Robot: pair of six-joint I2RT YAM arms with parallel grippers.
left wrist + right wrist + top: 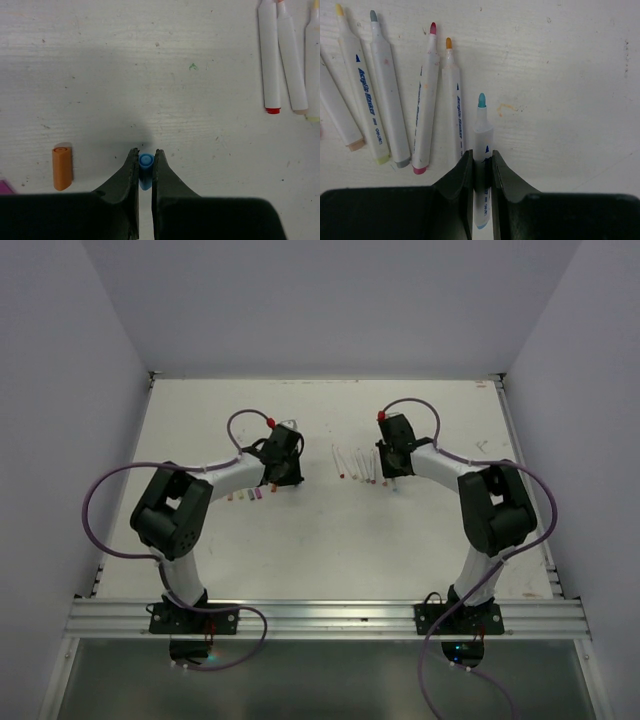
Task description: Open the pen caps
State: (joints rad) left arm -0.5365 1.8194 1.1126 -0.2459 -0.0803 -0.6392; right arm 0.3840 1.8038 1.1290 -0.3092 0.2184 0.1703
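The right claw (481, 154) was pinched narrow around the white barrel of a blue-tipped pen (482, 132). The pen's long axis ran in line with the claw and its bare tip pointed away from the wrist. It sat just beside the row of uncapped pens (426, 100) lying on the tabletop (570, 75), roughly parallel to them. The left claw (146, 152), well apart from that row on its other side, was closed on the small blue cap (145, 162), whose axis also followed the claw, hollow end outward.
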